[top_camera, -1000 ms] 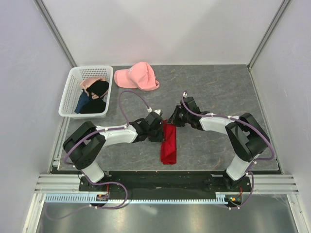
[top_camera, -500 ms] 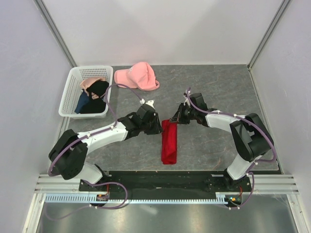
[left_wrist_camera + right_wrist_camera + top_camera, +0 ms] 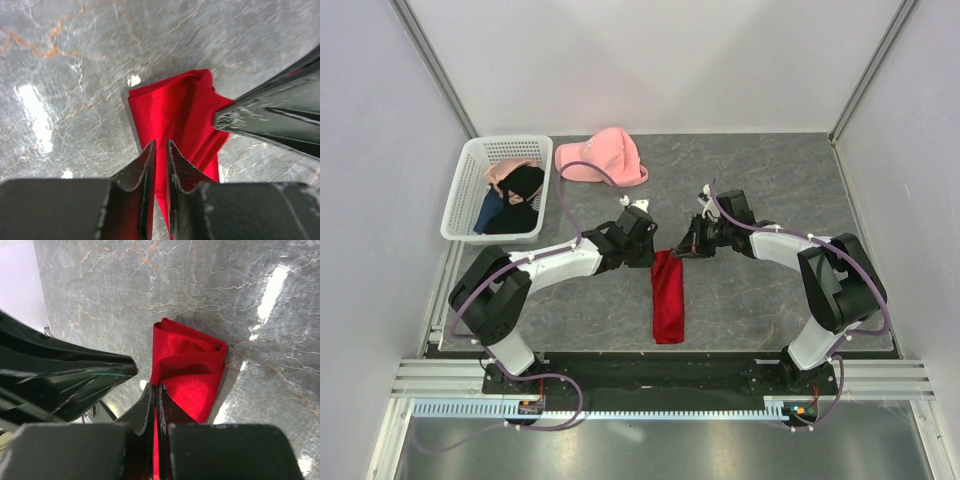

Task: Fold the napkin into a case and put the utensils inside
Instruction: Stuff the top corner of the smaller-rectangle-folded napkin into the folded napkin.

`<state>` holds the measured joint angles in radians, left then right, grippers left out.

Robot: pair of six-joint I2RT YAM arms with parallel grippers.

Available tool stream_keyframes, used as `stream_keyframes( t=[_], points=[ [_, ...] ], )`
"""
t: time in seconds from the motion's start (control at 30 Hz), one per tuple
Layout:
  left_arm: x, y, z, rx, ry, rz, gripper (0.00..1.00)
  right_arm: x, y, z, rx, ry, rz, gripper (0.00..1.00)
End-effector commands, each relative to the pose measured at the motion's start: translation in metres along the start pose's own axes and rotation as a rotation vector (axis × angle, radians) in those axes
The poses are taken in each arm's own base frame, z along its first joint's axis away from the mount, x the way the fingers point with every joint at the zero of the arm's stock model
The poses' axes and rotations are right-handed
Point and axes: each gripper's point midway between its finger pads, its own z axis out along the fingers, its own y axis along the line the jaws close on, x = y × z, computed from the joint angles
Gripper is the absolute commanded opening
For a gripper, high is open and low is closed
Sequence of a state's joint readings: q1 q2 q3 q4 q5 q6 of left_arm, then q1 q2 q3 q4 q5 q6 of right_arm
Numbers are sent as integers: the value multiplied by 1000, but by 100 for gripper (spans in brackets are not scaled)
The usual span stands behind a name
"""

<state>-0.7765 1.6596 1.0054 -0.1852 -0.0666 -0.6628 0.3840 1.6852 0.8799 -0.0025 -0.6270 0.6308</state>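
Presently: folded red napkin [image 3: 669, 295] on table [image 3: 770, 170], frame centre. R claw [image 3: 155, 387] clenched on napkin's upper end, L claw nearly shut beside it, empty.

White basket [image 3: 460, 196] of black and blue garments [image 3: 522, 186] — pink cap [image 3: 605, 158] just beside

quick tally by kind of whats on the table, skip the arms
red napkin: 1
pink cap: 1
white basket: 1
pile of clothes in the basket: 1, pieces too tangled to count
orange utensils: 0 in view
total: 4
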Motion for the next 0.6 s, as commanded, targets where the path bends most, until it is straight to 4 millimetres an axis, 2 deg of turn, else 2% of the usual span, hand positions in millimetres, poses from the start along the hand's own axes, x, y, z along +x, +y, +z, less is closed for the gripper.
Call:
stream_keyframes(
  t=[0.0,0.1,0.27,0.4,0.47,0.57],
  points=[
    [16,-5,3,37,45,-31,17,-10,15,-1,-56,-4,-23,0],
    [27,-3,-4,47,61,-31,16,-18,20,-3,-80,-26,15,0],
    [46,-12,-21,127,119,-55,16,-34,28,-13,-105,-78,54,0],
    [68,-20,-29,179,174,-55,16,-34,30,-14,-115,-72,71,0],
    [69,-32,-33,230,165,-70,15,-33,28,-13,-108,-72,75,0],
    [85,-42,-35,263,204,-61,15,-32,25,-13,-99,-74,80,0]
  ],
)
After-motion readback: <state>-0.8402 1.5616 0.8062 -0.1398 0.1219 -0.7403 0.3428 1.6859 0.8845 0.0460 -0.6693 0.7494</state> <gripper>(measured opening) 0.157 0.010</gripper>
